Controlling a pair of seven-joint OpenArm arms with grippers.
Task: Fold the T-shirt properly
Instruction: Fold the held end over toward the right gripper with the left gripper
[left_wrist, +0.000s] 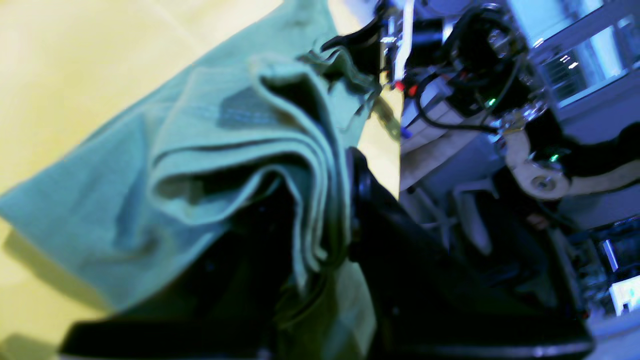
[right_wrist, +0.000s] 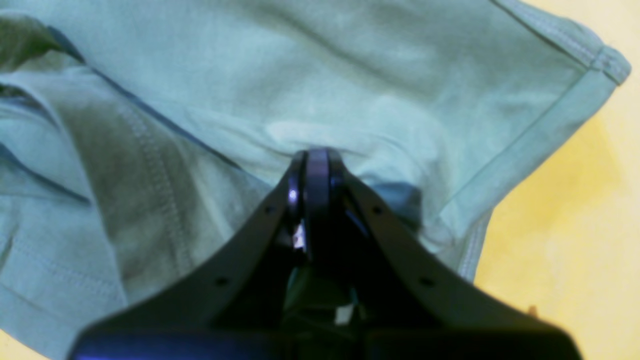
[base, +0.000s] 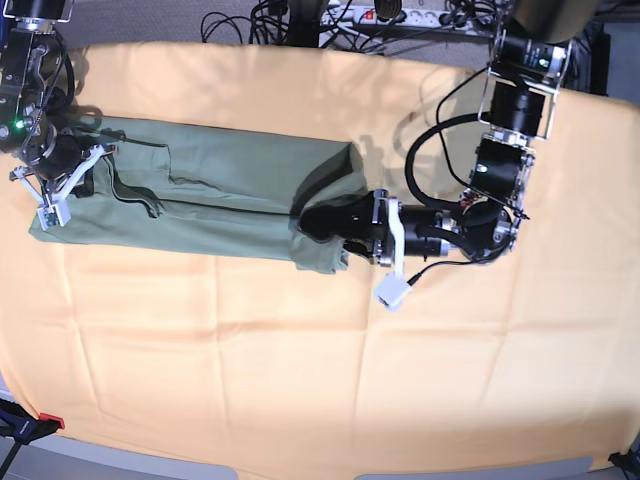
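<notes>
The sage-green T-shirt (base: 220, 190) lies as a long folded strip across the far left of the table. My left gripper (base: 312, 228) holds its right end, lifted and bunched. In the left wrist view several folded layers of the T-shirt (left_wrist: 100, 200) are clamped between the dark jaws of that gripper (left_wrist: 330, 210). My right gripper (base: 80, 180) sits at the strip's left end. Seen from the right wrist, its tips (right_wrist: 315, 155) are pressed together into puckered fabric of the T-shirt (right_wrist: 350, 65), close to a stitched hem.
A large orange-yellow cloth (base: 300, 370) covers the whole table under the shirt. Cables and a power strip (base: 400, 15) run along the far edge. A red-and-black clamp (base: 40, 420) sits at the near left corner.
</notes>
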